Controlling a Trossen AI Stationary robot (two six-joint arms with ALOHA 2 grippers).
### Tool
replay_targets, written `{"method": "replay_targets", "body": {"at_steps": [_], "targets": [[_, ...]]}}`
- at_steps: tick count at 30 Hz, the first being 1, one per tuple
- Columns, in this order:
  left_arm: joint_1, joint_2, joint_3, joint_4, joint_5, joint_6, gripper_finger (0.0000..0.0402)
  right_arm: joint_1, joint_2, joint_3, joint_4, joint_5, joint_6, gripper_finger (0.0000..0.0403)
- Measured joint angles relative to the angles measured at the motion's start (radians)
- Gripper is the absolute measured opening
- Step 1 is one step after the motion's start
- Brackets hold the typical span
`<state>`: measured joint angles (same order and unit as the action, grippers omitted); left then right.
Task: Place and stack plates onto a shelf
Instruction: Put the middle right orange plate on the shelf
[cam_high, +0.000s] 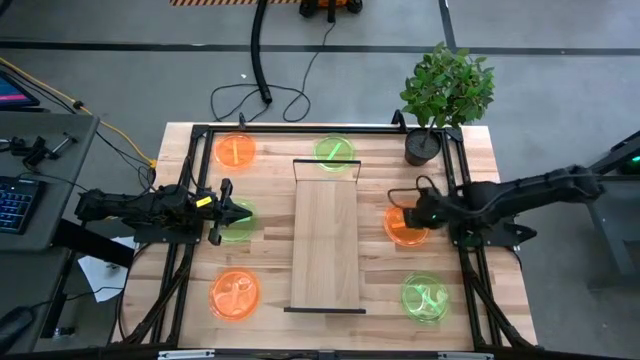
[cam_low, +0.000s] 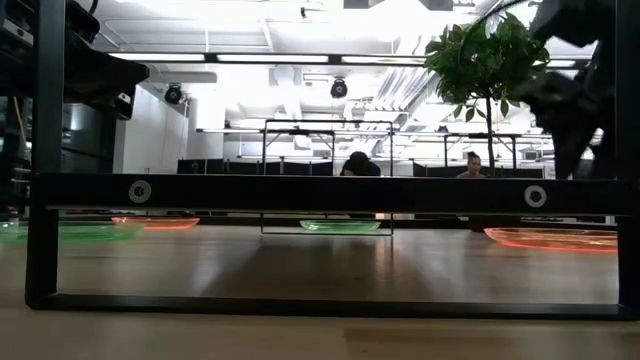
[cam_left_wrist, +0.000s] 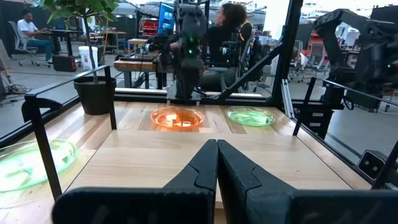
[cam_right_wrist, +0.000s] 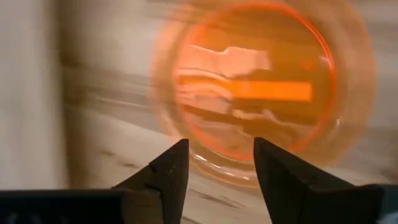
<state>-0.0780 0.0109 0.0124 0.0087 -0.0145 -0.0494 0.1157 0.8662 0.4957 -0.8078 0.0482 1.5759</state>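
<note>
The shelf (cam_high: 325, 235) is a long light wood board in a black frame at the table's middle. Three orange plates (cam_high: 235, 152) (cam_high: 405, 228) (cam_high: 235, 295) and three green plates (cam_high: 335, 153) (cam_high: 235, 225) (cam_high: 425, 297) lie flat on the table around it. My left gripper (cam_high: 238, 213) is shut and empty over the left green plate, pointing at the shelf (cam_left_wrist: 205, 155). My right gripper (cam_right_wrist: 217, 146) is open above the right orange plate (cam_right_wrist: 255, 87), its fingertips over the plate's rim.
A potted plant (cam_high: 440, 95) stands at the table's far right corner. A black frame (cam_high: 300, 130) runs along the table's edges. The shelf top (cam_left_wrist: 186, 149) is bare. People sit in the room beyond the table.
</note>
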Motion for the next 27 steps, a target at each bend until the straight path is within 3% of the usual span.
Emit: {"method": "replay_targets", "body": {"at_steps": [5, 9, 17, 21, 27], "targets": [[0.000, 0.000, 0.000, 0.000, 0.000, 0.000, 0.0001, 0.035, 0.148, 0.000, 0.001, 0.022, 0.178, 0.0162], [0.000, 0.000, 0.000, 0.000, 0.000, 0.000, 0.0001, 0.035, 0.262, 0.000, 0.072, 0.049, 0.231, 0.0143], [0.000, 0.000, 0.000, 0.000, 0.000, 0.000, 0.0001, 0.035, 0.407, 0.005, 0.132, 0.102, 0.259, 0.0010], [0.000, 0.000, 0.000, 0.000, 0.000, 0.000, 0.0001, 0.035, 0.450, 0.007, 0.157, 0.113, 0.264, 0.0017], [0.000, 0.000, 0.000, 0.000, 0.000, 0.000, 0.0001, 0.035, 0.473, 0.002, 0.354, 0.177, 0.206, 0.0007]]}}
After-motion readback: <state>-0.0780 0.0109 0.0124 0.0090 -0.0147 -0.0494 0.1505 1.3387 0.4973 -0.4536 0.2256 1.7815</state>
